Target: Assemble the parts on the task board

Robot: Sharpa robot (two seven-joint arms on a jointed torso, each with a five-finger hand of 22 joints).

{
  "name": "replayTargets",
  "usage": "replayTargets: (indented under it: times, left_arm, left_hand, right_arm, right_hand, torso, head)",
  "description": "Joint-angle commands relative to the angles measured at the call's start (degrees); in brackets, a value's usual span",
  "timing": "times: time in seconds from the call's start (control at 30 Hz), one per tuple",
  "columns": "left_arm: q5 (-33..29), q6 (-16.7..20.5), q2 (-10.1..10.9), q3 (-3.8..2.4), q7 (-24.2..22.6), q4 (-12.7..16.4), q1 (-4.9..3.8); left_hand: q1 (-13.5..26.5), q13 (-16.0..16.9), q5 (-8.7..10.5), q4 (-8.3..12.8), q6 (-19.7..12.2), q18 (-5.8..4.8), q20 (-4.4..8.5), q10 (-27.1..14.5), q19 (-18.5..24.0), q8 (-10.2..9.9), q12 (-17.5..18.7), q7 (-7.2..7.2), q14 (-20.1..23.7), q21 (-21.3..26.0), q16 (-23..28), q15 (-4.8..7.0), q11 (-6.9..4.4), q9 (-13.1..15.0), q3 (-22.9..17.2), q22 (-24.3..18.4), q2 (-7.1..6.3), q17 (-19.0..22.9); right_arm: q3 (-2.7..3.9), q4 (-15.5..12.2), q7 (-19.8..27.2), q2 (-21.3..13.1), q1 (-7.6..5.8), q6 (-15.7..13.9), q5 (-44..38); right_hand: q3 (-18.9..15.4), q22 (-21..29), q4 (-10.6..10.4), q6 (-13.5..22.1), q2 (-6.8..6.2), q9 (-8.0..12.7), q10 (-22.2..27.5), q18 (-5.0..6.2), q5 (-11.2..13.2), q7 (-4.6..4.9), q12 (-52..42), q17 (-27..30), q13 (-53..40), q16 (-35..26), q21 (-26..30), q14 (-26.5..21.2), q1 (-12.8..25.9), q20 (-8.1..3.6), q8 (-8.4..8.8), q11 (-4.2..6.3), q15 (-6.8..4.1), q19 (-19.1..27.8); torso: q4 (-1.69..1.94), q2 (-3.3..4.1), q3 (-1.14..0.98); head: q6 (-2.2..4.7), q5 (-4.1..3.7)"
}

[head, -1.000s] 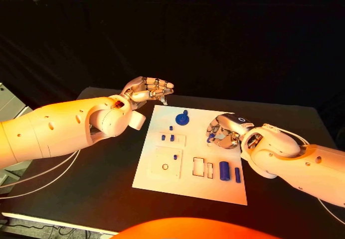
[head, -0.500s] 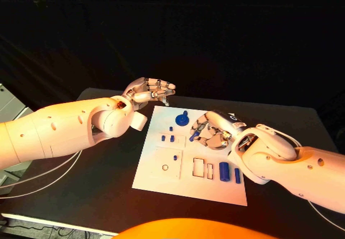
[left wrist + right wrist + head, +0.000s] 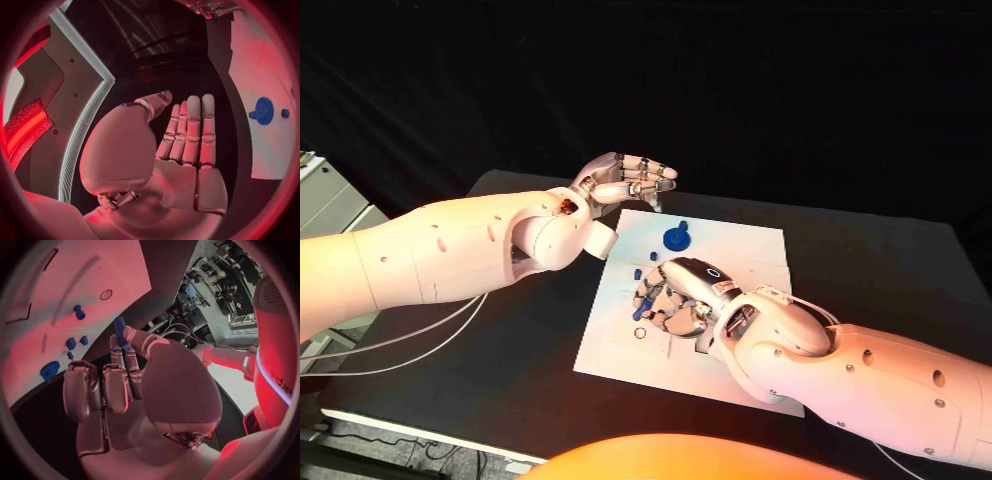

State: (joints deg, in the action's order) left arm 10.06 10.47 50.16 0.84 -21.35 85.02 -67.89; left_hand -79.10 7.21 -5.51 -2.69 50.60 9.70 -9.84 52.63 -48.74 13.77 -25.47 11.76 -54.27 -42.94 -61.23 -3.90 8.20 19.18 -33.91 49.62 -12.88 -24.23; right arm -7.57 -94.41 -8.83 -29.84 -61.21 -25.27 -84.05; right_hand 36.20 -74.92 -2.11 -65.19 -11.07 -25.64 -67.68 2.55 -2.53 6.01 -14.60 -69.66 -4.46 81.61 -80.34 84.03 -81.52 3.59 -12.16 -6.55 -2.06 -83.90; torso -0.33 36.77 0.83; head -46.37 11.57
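Note:
The white task board (image 3: 750,250) lies in the middle of the black table. My right hand (image 3: 678,298) hangs over the board's left half and pinches a slim blue peg (image 3: 642,309) between thumb and finger; the right wrist view shows the peg (image 3: 119,329) sticking out past the fingertips. A round blue part (image 3: 676,238) stands near the board's far edge, with small blue pegs (image 3: 635,270) just in front of it. My left hand (image 3: 629,180) floats over the board's far left corner, holding nothing; its fingers (image 3: 187,130) lie straight.
A small round hole (image 3: 639,334) sits in the board just under the right hand. Pale equipment (image 3: 322,200) stands beyond the table's left edge, and cables (image 3: 401,340) trail beneath my left arm. Bare table (image 3: 488,380) lies to the board's left.
My right hand has carried the blue peg from the board's middle right across to its left half, nearer me. The left hand has stayed where it was.

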Motion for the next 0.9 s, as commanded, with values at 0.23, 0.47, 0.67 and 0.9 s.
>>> replayTargets:
  times: [0.23, 0.47, 0.67, 0.9]
  left_arm:
    - [0.8, -0.6, -0.8, -0.01, -1.0, -0.5, -0.04]
    - [0.7, -0.9, -1.0, -0.01, -0.9, -0.6, -0.04]
    - [0.7, -1.0, -1.0, -0.01, -0.7, -0.6, -0.04]
    - [0.7, -1.1, -0.9, -0.01, -0.6, -0.6, -0.04]
  left_hand:
    - [-0.5, -0.1, 0.14, -0.1, 0.3, 0.77, -0.02, -0.4, -0.2, 0.3, 0.0, -0.28, 0.3, 0.4, 0.4, -0.31, -0.06, 0.1, 0.2, -0.1, 0.42, 0.1]
    - [-0.5, -0.1, 0.14, -0.1, 0.3, 0.77, -0.01, -0.4, -0.2, 0.3, 0.0, -0.29, 0.3, 0.4, 0.4, -0.31, -0.07, 0.1, 0.2, -0.1, 0.42, 0.1]
    - [-0.6, -0.1, 0.14, -0.1, 0.3, 0.78, -0.01, -0.4, -0.2, 0.3, -0.1, -0.28, 0.3, 0.4, 0.5, -0.30, -0.07, 0.1, 0.2, -0.1, 0.44, 0.1]
    - [-0.6, -0.1, 0.14, -0.1, 0.3, 0.78, -0.01, -0.4, -0.2, 0.3, -0.1, -0.28, 0.3, 0.4, 0.5, -0.30, -0.07, 0.1, 0.2, -0.1, 0.44, 0.1]
  right_arm:
    - [-0.66, 3.2, -2.4, 2.4, 1.69, 4.9, -6.8]
    - [-0.76, 4.0, -3.4, 3.0, 2.19, 6.1, -9.3]
    - [-0.79, 4.2, -4.3, 3.2, 2.37, 7.0, -10.8]
    - [-0.81, 4.3, -5.1, 3.1, 2.42, 7.7, -11.9]
  right_hand:
    - [0.1, -12.0, 0.3, 0.2, 0.71, -0.1, -5.2, -0.78, -0.4, 0.29, 0.2, 0.2, -3.2, -0.4, -0.1, 2.0, 0.2, -0.25, -0.32, 4.60, -0.32, -3.8]
    - [0.1, -12.0, 0.4, 0.2, 0.71, -0.1, -5.2, -0.77, -0.4, 0.28, 0.2, 0.2, -3.2, -0.4, -0.1, 2.0, 0.2, -0.25, -0.32, 4.60, -0.32, -3.8]
    - [0.1, -12.0, 0.4, 0.2, 0.70, -0.1, -5.2, -0.79, -0.4, 0.27, 0.3, 0.2, -3.2, -0.4, -0.1, 2.0, 0.2, -0.24, -0.33, 4.61, -0.32, -3.8]
    - [0.2, -12.1, 0.5, 0.2, 0.69, -0.2, -5.2, -0.81, -0.4, 0.26, 0.3, 0.1, -3.2, -0.4, -0.3, 2.0, 0.2, -0.24, -0.34, 4.62, -0.32, -3.8]
  torso:
    - [-0.08, 0.12, -0.07]
    - [-0.03, 0.10, -0.09]
    - [-0.10, 0.09, -0.08]
    - [-0.07, 0.12, -0.09]
  head:
    - [-0.67, 0.92]
    - [-0.72, 1.10]
    - [-0.81, 1.02]
    - [-1.03, 1.08]
